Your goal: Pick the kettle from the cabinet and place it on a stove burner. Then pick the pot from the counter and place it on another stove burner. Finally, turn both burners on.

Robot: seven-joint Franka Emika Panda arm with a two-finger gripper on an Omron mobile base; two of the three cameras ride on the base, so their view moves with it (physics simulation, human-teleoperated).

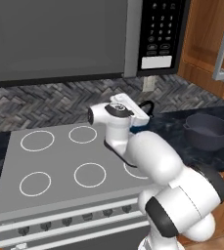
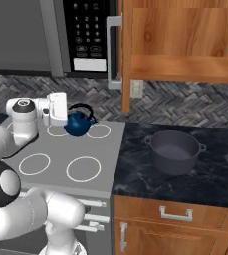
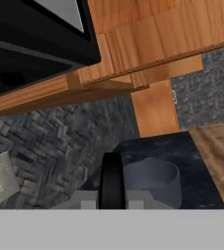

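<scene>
The kettle is small, round and dark blue, with a black arched handle. It sits low over the back right of the grey cooktop, between two small white rings, though I can't quite tell whether its base touches the surface. The gripper is clamped on the kettle's handle; in the hand view the black handle stands between the fingertips.

Just right of the cooktop, the dark-grey pot stands alone on the black veined counter, well apart from the kettle. Above it the brown cabinet hangs with its door swung open, edge-on over the seam between cooktop and counter. The microwave hangs over the stove.

The front rings are bare, and a row of knobs lines the front edge.
</scene>
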